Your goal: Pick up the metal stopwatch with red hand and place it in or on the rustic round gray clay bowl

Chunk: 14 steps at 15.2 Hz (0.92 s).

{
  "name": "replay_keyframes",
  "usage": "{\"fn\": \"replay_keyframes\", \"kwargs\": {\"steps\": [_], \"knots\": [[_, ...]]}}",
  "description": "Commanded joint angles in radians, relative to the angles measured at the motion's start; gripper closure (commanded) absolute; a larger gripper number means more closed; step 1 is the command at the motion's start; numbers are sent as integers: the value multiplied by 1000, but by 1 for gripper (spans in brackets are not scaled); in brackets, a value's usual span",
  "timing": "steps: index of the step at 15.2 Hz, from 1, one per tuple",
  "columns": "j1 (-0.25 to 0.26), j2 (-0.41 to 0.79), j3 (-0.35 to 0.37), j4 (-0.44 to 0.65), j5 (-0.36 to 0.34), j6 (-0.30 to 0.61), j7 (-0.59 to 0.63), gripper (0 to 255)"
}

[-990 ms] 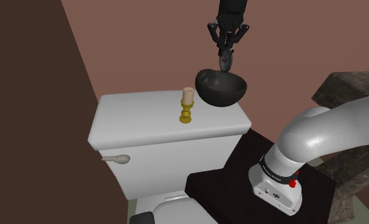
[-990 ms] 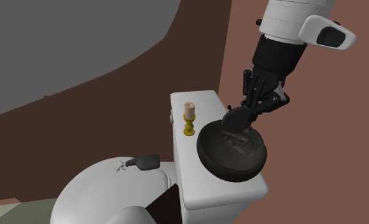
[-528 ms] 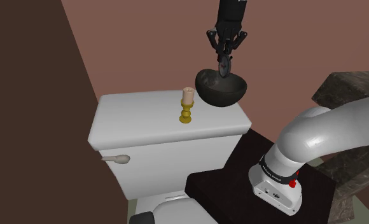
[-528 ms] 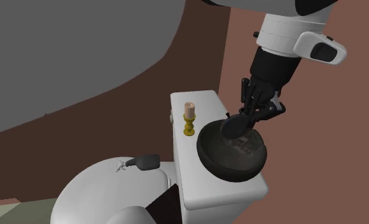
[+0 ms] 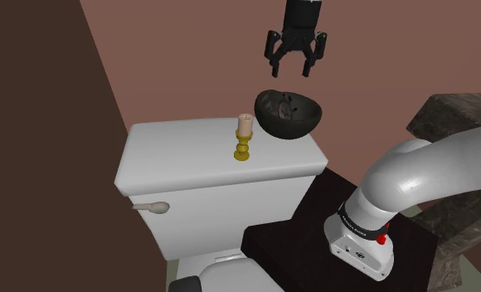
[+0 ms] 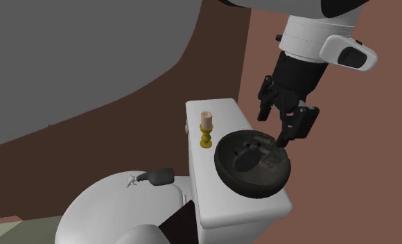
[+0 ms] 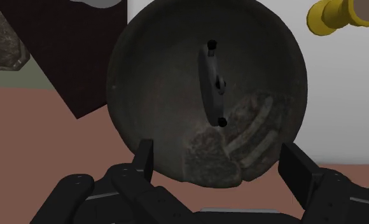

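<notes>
Noting the gripper (image 5: pixel 290 68) hanging directly above the bowl (image 5: pixel 293 128), clear of its rim. Recording both black fingers (image 5: pixel 274 62) standing wide apart, clasping nothing. Confirming the same in the second exterior view: gripper (image 6: pixel 279 125) splayed over the bowl (image 6: pixel 251 187), touching neither rim nor contents.

Logging the stopwatch (image 5: pixel 284 108) lying inside the bowl, resting against the inner wall. Seeing it as a dark grey oval (image 6: pixel 248 161) near the bowl's middle in the second exterior view. Viewing it nearly edge-on from the wrist camera (image 7: pixel 212 86), as a thin dark disc with a small black knob at each end, sitting beyond the open gripper (image 7: pixel 219 153) and between the lines of its two fingers without touching either. Finding the dial too dark to read any hand, numeral or marking.

Noting the bowl's colour as dark charcoal grey (image 7: pixel 151 76), rough in finish, with a mottled stone-like patch (image 7: pixel 228 146) on the inner wall next to the stopwatch.

Placing the bowl on the white toilet tank lid (image 5: pixel 197 153), at the end toward the shoulder view's right. Marking a cream candle on a gold holder (image 5: pixel 245 137) standing upright just beside the bowl, apart from it; same candle (image 6: pixel 206 128) upright in the second exterior view. Noting a beige flush lever (image 5: pixel 152 206) on the tank's front face.

Registering the white arm (image 5: pixel 413 182) rising from the dark stand (image 5: pixel 289 240) at the shoulder view's lower right, against a reddish-brown wall (image 5: pixel 189 50).
</notes>
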Motion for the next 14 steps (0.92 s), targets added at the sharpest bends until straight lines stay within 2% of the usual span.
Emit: {"fn": "replay_keyframes", "kwargs": {"steps": [1, 2, 6, 14], "knots": [[-2, 4, -3, -6, 0, -2, -1, 0], [-3, 9, -3, -5, -1, 2, -2, 0], [-13, 70, -8, 172, -9, -114, 4, 0], [-28, 69, 2, 172, -5, -115, -2, 0]]}}
